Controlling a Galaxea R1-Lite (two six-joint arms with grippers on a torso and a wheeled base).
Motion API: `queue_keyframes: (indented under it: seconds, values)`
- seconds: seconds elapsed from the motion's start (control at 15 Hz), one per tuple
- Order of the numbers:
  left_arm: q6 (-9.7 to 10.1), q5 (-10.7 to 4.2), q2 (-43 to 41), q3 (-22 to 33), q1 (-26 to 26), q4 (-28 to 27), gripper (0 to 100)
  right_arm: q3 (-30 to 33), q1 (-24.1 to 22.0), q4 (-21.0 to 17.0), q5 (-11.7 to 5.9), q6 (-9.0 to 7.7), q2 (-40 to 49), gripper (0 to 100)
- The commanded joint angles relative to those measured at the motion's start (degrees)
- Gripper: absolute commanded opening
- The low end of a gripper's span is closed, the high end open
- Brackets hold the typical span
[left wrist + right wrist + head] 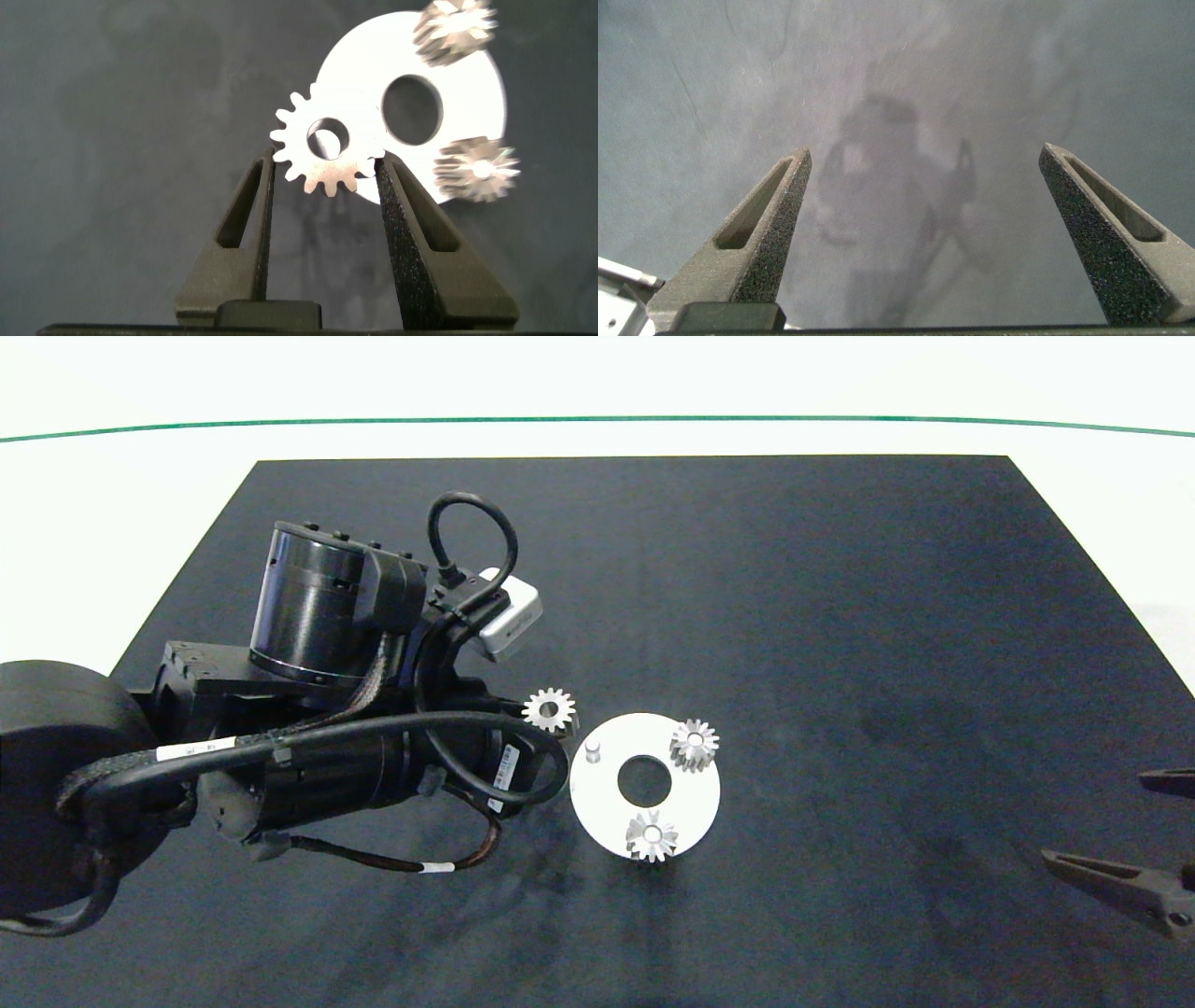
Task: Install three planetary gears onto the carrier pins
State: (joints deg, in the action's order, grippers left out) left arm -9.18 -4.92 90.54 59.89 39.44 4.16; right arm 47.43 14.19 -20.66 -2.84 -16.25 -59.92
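A: Why is the black mat [840, 616] on the counter bare but for the white carrier disc [695, 798]?

B: It keeps the parts easy to see; two planetary gears [694, 744] already sit on their pins; one carrier pin [593, 750] stands free.

A: And the left gripper [325, 173]?

B: Its jaws are clenched on the third gear [325, 143], held just beside that pin, ready to seat; the right gripper [924, 224] hovers over the mat's right edge, jaws spread wide, holding nothing.

Gears [549, 709] look bright, shiny metal w/ cut teeth; disc [695, 798] smooth matt white, prob. plastic; mat [840, 616] matt black; left fingers [411, 233] dark, grainy-textured pads.
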Motion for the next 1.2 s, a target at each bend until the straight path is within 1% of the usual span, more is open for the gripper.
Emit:
queue_keyframes:
  seconds: [0.07, 0.13, 0.2, 0.4, 0.47, 0.53, 0.6, 0.73, 0.8, 0.93, 1.0, 1.07, 1.2]
  values:
    - [-0.05, -0.26, 2.1, 0.05, 1.87, 0.68, 1, 0.73, -0.04, -0.25, 1.52, -0.19, 4.11, 100]
    - [-0.14, -0.35, 2.8, 0.05, 2.49, 0.76, 1, 0.73, -0.04, -0.34, 2.84, -0.19, 4.72, 100]
    - [-0.05, -0.44, 3.59, 0.14, 3.01, 0.85, 1, 0.82, 0.14, -0.25, 3.46, -0.19, 4.99, 100]
    - [-0.14, -0.52, 5.7, -0.48, 3.81, 4.54, 1, 0.82, 1.63, -0.17, 3.46, -0.19, 5.42, 100]
    - [-0.22, -1.67, 6.67, -0.48, 3.81, 6.21, 1, 0.82, 2.07, -0.25, 3.46, -0.1, 5.42, 100]
    - [-0.4, -3.25, 7.11, -0.39, 3.81, 7.36, 1, 0.73, 2.25, -0.25, 3.46, -0.1, 5.34, 100]
    - [-0.49, -3.78, 7.11, -0.39, 3.81, 7.88, 1, 0.73, 2.33, -0.25, 3.46, -0.1, 5.34, 100]
    - [-0.75, -3.86, 7.37, -0.48, 3.72, 7.97, 1, 0.55, 2.33, -0.25, 3.46, -0.1, 5.16, 100]
    - [-1.63, -3.95, 7.63, -0.48, 3.37, 7.97, 1, 0.55, 2.33, -0.25, 3.46, -0.1, 5.16, 100]
    - [-2.07, -4.04, 7.19, -0.74, 3.1, 8.06, 1, 0.55, 2.33, -0.25, 3.46, -0.1, 5.07, 100]
    - [-2.07, -4.48, 7.02, -0.83, 3.1, 8.06, 1, 0.47, 2.33, -0.25, 3.46, -0.1, 5.16, 100]
    - [-2.07, -5.27, 7.11, -0.83, 3.1, 8.15, 1, 0.38, 2.33, -0.25, 3.46, -0.1, 5.25, 100]
    - [-2.07, -5.71, 7.02, -0.92, 3.1, 8.15, 1, 0.38, 2.33, -0.25, 3.46, -0.1, 5.25, 100]
